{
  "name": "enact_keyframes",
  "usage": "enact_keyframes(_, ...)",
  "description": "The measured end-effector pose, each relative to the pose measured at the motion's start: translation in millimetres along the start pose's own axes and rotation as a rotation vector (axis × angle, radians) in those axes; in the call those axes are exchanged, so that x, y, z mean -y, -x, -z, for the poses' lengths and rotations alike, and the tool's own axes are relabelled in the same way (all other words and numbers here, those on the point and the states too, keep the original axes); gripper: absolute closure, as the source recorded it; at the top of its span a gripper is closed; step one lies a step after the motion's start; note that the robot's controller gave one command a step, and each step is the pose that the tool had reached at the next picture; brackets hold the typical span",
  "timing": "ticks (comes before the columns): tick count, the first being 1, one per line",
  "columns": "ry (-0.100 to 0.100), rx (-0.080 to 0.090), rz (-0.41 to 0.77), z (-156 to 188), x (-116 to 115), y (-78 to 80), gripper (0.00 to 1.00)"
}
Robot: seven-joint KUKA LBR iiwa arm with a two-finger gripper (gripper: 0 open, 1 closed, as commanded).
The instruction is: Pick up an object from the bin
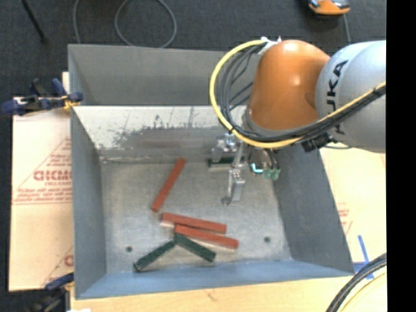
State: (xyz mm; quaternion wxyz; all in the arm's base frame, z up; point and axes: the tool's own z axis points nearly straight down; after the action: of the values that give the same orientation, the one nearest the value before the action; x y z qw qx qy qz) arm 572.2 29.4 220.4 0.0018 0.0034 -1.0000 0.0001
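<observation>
One camera looks obliquely down into the bin [86,194].

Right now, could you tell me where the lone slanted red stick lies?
The slanted red stick lies left of centre on the bin floor, apart from the gripper to its right, above two red sticks.

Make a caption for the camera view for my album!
Robot gripper hangs in a grey bin beside red sticks and green sticks.

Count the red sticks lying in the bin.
3 red sticks. One lies slanted mid-floor; two lie together nearer the front, one just behind the other. The arm covers some floor, so more may be hidden.
</observation>
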Motion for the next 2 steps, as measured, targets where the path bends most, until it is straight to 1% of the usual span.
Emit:
enact_keyframes(1,-0.001,0.011,0.303,-149.1,-86.7,-41.6,0.0)
enact_keyframes(2,-0.004,0.01,0.323,-149.6,-11.5,-27.6,0.0)
